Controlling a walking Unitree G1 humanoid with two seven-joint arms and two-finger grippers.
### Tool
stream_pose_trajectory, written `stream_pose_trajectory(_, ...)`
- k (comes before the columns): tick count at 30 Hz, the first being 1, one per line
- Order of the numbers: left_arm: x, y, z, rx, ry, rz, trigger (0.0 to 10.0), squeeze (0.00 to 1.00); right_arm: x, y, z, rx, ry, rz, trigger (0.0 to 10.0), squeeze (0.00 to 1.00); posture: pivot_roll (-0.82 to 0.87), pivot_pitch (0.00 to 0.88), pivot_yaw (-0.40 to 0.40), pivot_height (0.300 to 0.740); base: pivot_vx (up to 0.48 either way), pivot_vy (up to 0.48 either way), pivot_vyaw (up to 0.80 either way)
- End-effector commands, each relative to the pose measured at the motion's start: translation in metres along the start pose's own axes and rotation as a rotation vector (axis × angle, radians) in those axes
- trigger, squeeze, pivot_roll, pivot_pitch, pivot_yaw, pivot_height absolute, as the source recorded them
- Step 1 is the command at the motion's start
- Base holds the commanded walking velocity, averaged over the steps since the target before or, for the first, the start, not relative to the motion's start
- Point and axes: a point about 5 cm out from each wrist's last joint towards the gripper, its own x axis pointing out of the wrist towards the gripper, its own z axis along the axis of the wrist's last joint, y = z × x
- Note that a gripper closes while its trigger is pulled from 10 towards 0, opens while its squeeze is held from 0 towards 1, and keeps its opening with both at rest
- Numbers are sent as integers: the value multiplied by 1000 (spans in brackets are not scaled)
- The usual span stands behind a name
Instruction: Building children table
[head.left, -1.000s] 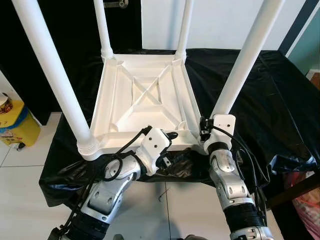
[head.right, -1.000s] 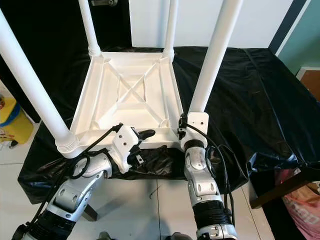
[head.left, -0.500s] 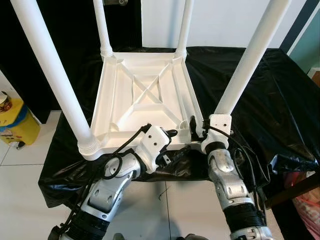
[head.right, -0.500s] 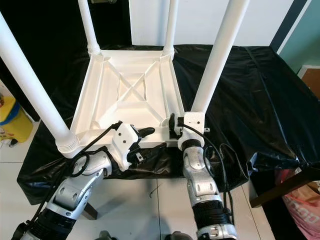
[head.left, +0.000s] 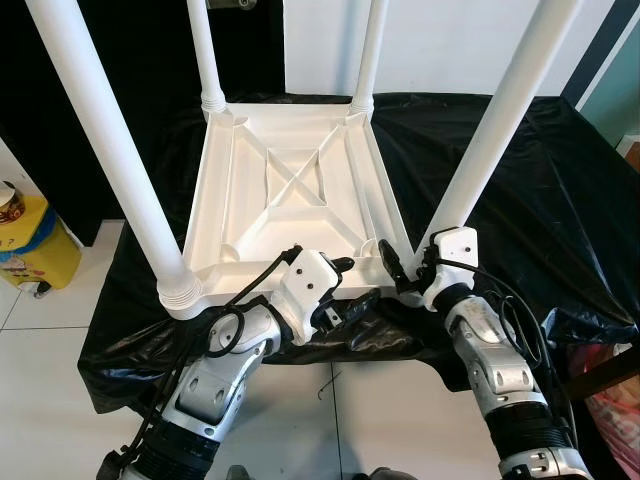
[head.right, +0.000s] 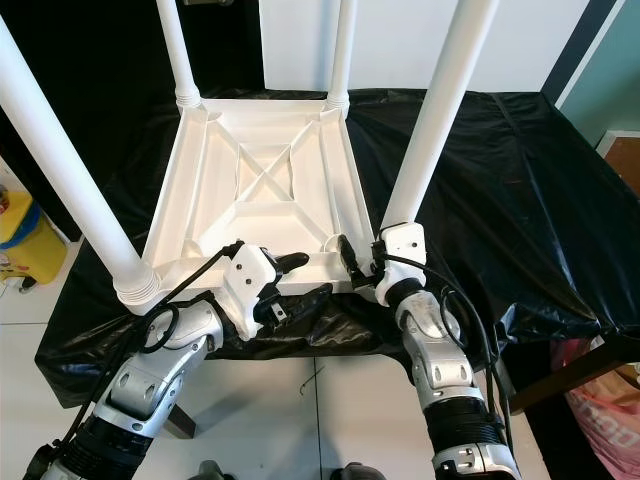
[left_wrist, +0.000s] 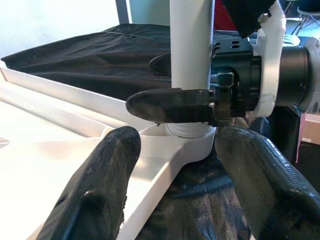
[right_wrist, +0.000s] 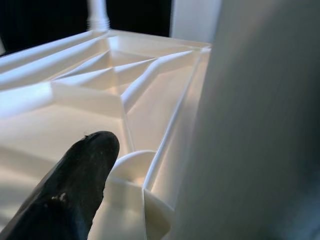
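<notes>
A white plastic children's table (head.left: 290, 190) lies upside down on a black cloth, all its legs pointing up. My right gripper (head.left: 398, 268) is at the foot of the near-right leg (head.left: 490, 130), open around it. One finger (left_wrist: 170, 105) crosses the front of the leg (left_wrist: 190, 50) and the other sits behind it. My left gripper (head.left: 342, 290) is at the table's front rim, just left of that corner. It is open, with one finger (left_wrist: 100, 185) over the underside and the other over the cloth.
The black cloth (head.left: 540, 200) covers the support and hangs over its front edge. A yellow bin (head.left: 30, 250) stands on the tiled floor at the left. At the lower right are a dark wooden piece (head.left: 600, 370) and a pink bag (head.left: 615, 410).
My right arm has swung out to the right and its wrist has rolled, so the fingers now reach leftward across the leg's foot. The left arm has hardly moved.
</notes>
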Motion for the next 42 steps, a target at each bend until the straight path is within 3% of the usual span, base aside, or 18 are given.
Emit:
stream_pose_trajectory(1,0,3,2,9,-2,18,10000,0,-1,-3,-4,6,26,98,10000,0,37,41,-71,740,0,0,0)
stream_pose_trajectory(9,0,2,2,11,-1,8,10000,0,1,-20,-5,-11,67,214,10000,0,36,34,-56,740,0,0,0)
stream_pose_trajectory(24,-1,2,3,12,3,-1,10000,0,12,-20,-9,-50,133,386,10000,0,47,36,-53,740,0,0,0)
stream_pose_trajectory(28,-1,2,3,12,2,3,10000,0,13,-25,-8,-12,121,358,10000,0,50,41,-62,740,0,0,0)
stream_pose_trajectory(32,-1,2,3,10,2,10,10000,0,12,-34,-10,114,91,262,10000,0,50,44,-64,740,0,0,0)
stream_pose_trajectory(37,-2,1,3,7,3,11,10000,0,5,-31,-18,188,95,247,10000,0,44,50,-59,740,0,0,0)
stream_pose_trajectory(42,-2,2,2,5,4,8,10000,0,1,-28,-22,201,92,251,10000,0,38,54,-55,740,0,0,0)
